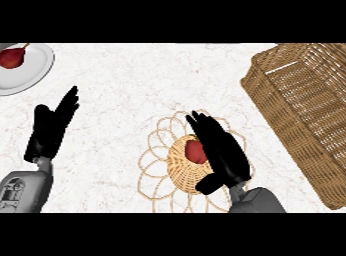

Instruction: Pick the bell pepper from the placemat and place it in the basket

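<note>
Leaning over the pale marbled bench, you see the red bell pepper sitting on the woven middle of a round placemat with a border of open wicker loops, low in the centre of the view. The right hand hangs right over it, coming in from the bottom edge on its grey forearm. Its fingers are stretched out straight and held close together, pointing away from the robot and a little to the left, and they cover the pepper's right side. The thumb sticks out below the pepper, so nothing is curled round it or pinching it, and from here I cannot tell whether the palm touches it. The basket, a long rectangular wicker one, lies at an angle along the right side of the bench, well apart from the placemat. Over on the left, the left hand rests open with its fingers straight and together, pointing up and slightly right, holding nothing. Beyond it in the far left corner is a white plate with a red pear-shaped fruit on it
</note>
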Controlling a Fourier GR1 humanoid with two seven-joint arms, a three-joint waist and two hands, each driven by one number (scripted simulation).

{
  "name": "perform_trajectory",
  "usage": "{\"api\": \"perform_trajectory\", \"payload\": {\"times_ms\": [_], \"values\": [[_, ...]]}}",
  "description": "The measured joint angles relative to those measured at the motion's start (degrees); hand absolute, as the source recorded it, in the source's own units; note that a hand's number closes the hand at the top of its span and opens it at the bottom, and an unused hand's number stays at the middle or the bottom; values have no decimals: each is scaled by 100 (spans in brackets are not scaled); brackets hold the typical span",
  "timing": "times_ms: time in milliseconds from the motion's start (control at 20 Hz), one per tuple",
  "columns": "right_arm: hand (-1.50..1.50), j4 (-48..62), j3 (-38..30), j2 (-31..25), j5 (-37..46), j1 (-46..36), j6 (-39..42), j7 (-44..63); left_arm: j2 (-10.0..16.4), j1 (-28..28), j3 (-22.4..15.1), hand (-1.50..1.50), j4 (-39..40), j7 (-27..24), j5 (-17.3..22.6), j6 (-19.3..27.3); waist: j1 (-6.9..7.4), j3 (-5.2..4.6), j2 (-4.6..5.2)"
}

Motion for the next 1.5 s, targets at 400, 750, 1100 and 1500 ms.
{"api": "perform_trajectory", "payload": {"times_ms": [400,750,1100,1500], "values": [[-150,389,-41,39,-87,-199,-171,-36,-124,-37,152,0,142,-150,-146,-127,-4,-1,1],[150,850,35,-49,63,-320,-497,-304,-255,123,116,0,-160,13,-271,-114,1,-10,-19],[150,858,305,-97,772,-422,-396,-197,-248,52,198,0,-159,87,-264,-169,-12,-29,-68],[150,607,716,-366,1347,-350,607,373,-284,-24,205,0,-84,94,-318,-125,-20,-32,-105]]}}
